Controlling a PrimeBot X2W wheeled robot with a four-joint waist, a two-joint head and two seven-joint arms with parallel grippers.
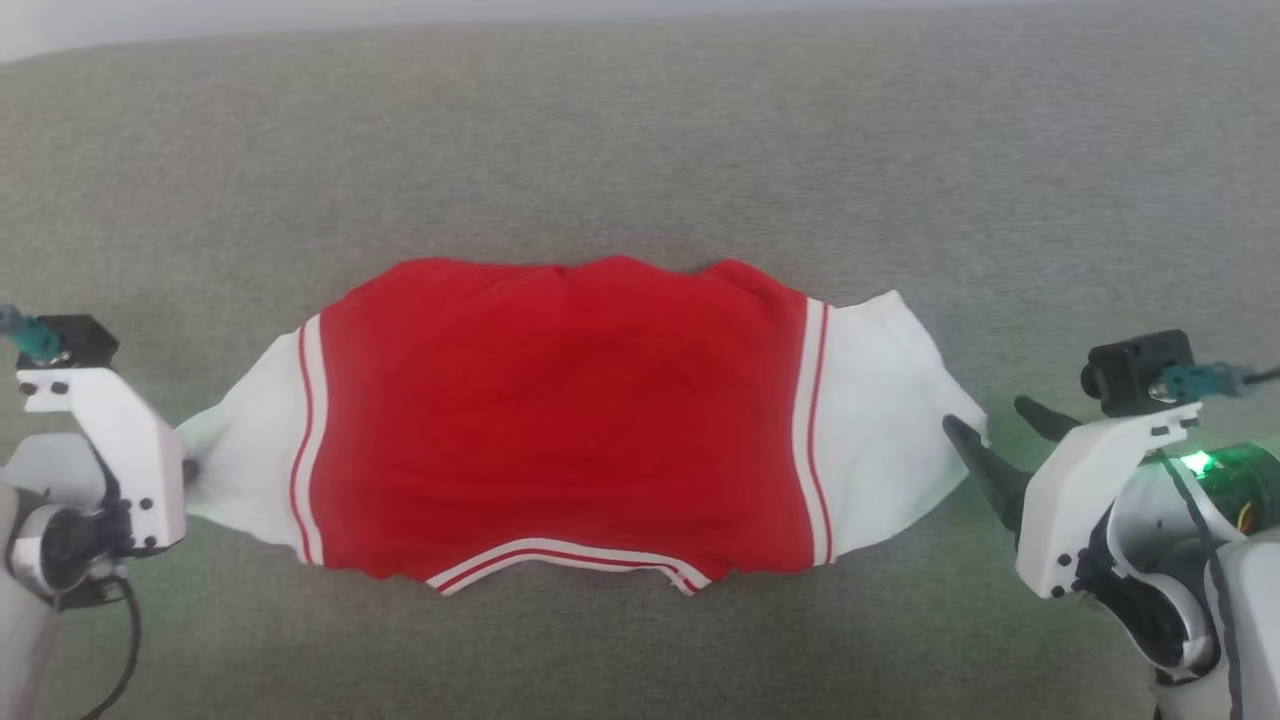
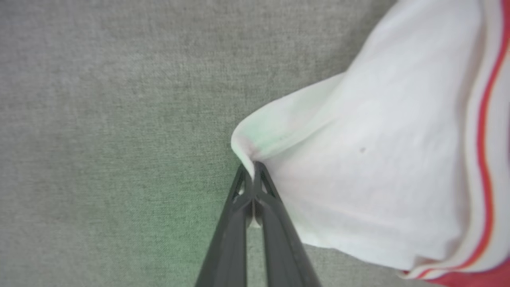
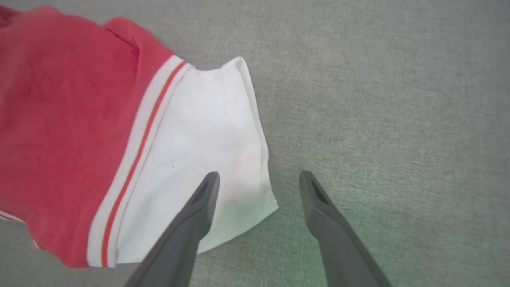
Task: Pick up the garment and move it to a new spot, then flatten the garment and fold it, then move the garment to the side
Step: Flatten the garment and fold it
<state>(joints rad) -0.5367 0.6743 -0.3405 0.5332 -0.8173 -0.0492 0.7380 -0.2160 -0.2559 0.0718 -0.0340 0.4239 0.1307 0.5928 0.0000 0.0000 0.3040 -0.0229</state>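
Note:
The garment (image 1: pixel 560 410) is a red shirt with white sleeves, lying spread sideways on the grey fabric surface (image 1: pixel 640 130), its striped neckline toward me. My left gripper (image 2: pixel 252 169) is shut on the outer edge of the white left sleeve (image 2: pixel 358 159), pinching a small fold of cloth; in the head view that gripper (image 1: pixel 188 470) sits at the sleeve's tip. My right gripper (image 1: pixel 985 420) is open at the edge of the white right sleeve (image 3: pixel 199 151). One of its fingers (image 3: pixel 203 199) lies over the sleeve cloth, the other is off it over the bare surface.
Grey woven fabric covers everything around the garment, with wide free room beyond it and to both sides (image 3: pixel 378 79). A pale strip (image 1: pixel 100 25) runs along the far edge of the surface at the top left.

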